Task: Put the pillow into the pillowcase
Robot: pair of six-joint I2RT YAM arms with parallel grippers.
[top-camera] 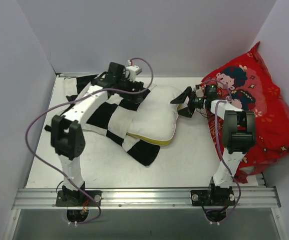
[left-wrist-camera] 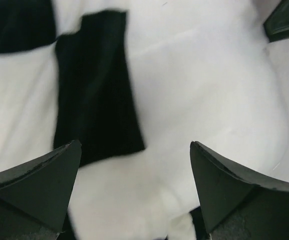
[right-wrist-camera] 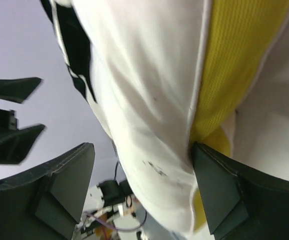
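Crowding my right gripper [top-camera: 183,105] at 3 o'clock, the red cushion [top-camera: 264,110] blocks that side; bare table [top-camera: 184,160] lies toward 6 o'clock. Both sets of fingers are released. My left gripper [left-wrist-camera: 134,150] hangs over the pillowcase [top-camera: 101,115], and the right flanks the uncovered end of the pillow [top-camera: 157,112], mid-table.

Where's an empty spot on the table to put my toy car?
The biggest bare patch of table is at the front, between the pillowcase corner, the pillow and the right arm's base. A thin strip runs along the back wall. The middle is crowded with pillow and arms, and the red cushion fills the right side.
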